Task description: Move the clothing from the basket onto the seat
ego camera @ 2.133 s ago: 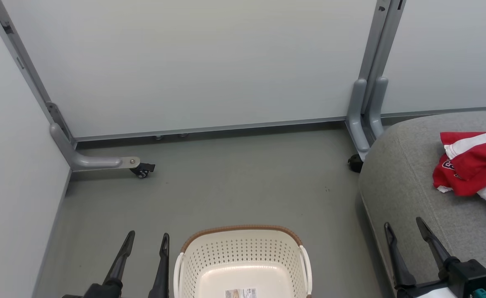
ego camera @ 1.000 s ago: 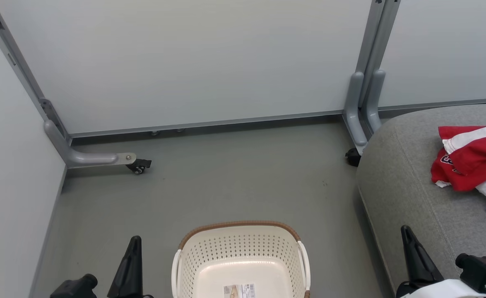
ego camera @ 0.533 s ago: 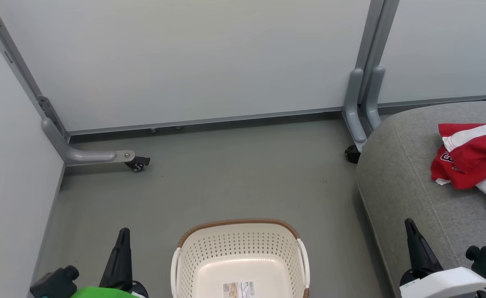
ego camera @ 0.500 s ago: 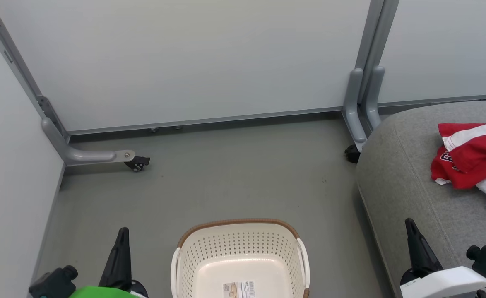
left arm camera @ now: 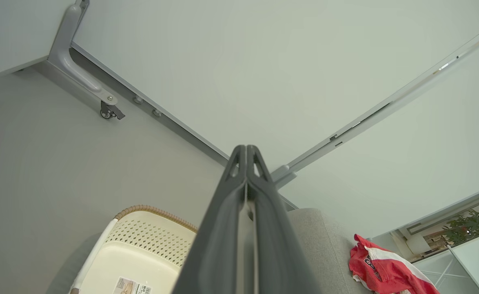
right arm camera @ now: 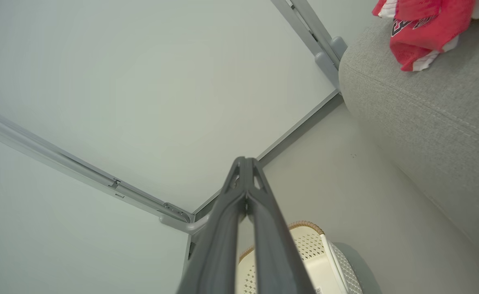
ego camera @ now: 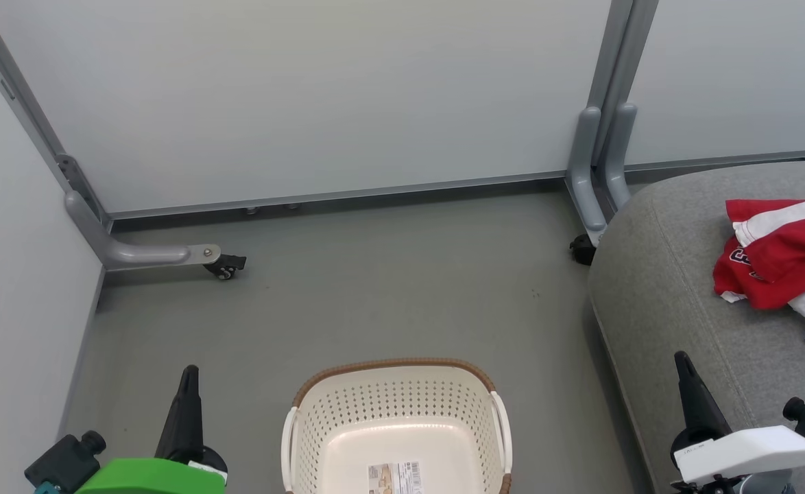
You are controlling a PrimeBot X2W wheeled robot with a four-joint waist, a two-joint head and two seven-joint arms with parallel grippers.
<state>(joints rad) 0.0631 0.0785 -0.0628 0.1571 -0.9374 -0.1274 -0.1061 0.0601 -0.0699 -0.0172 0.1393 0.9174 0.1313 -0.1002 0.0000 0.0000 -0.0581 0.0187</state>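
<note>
the clothing (ego camera: pixel 779 264) lies heaped on the seat (ego camera: pixel 663 302) at far right, and what i see inside the basket (ego camera: pixel 392 363) is bare. my left end effector (ego camera: pixel 188 377) and right end effector (ego camera: pixel 681 360) are both clenched on nothing. i judge the job nearly closed: i'd look lower to check the basket's hidden near end, keeping both well clear of the seat.
</note>
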